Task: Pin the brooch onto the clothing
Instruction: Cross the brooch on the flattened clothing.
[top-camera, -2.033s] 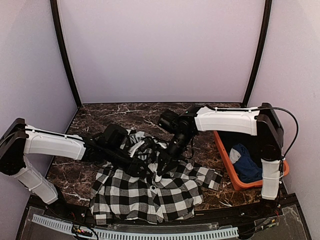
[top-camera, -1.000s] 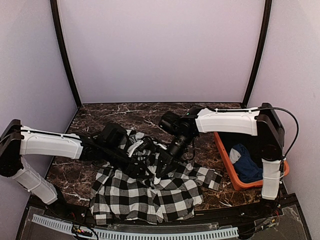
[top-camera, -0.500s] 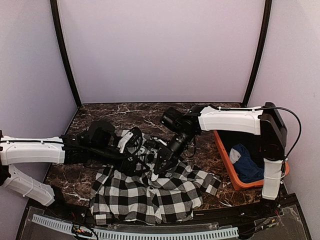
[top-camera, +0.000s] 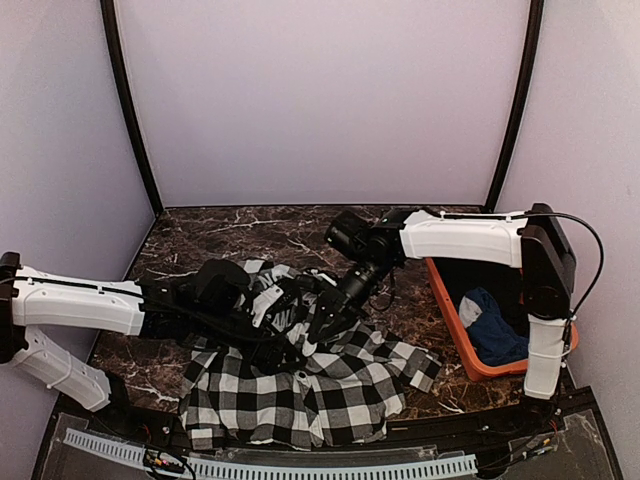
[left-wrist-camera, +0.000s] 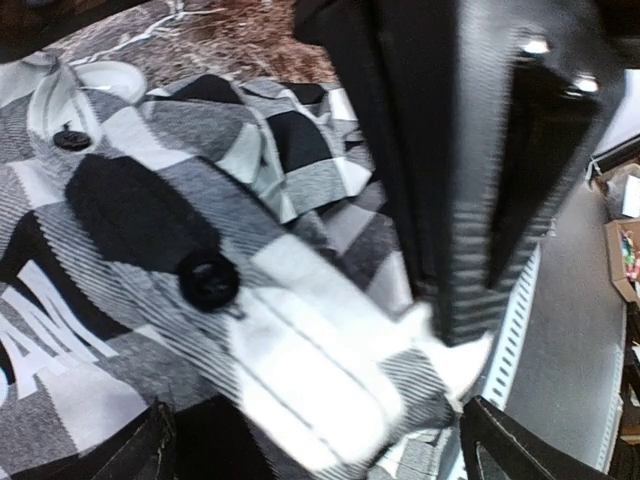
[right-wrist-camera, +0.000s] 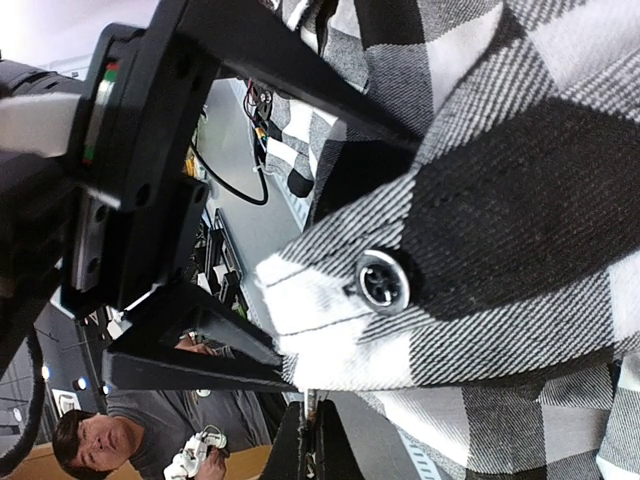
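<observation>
Pinning looked unfinished: no brooch showed on the checked shirt (top-camera: 300, 395) at six o'clock. Left gripper (left-wrist-camera: 322, 445) gaped around it; right gripper (right-wrist-camera: 308, 440) was pinched shut.

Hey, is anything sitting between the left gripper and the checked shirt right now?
Nothing visible. The open left gripper hangs right over the checked shirt; the right gripper appears to pinch its edge alongside, not between them.
</observation>
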